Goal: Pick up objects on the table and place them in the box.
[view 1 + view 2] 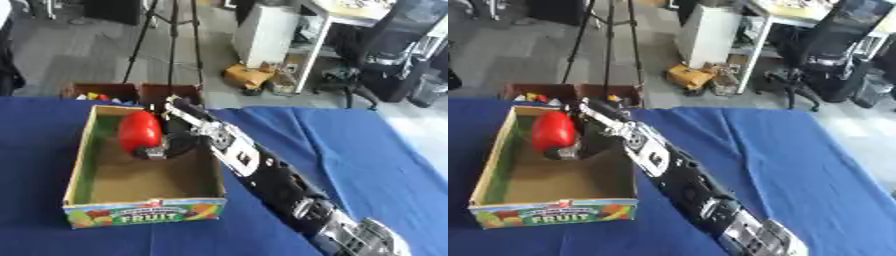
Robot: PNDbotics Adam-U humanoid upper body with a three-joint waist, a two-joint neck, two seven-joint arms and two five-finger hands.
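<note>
A cardboard fruit box stands on the blue table, its printed front facing me. My right arm reaches in from the lower right across the box's right wall. My right hand is inside the box at its far end, fingers curled round a red rounded object, which sits upright above the brown box floor. Whether the object touches the floor I cannot tell. My left hand shows in neither view.
The blue table spreads wide to the right of the box. Behind the table's far edge sits a brown crate with small coloured things. Tripod legs, a white cabinet and an office chair stand on the floor beyond.
</note>
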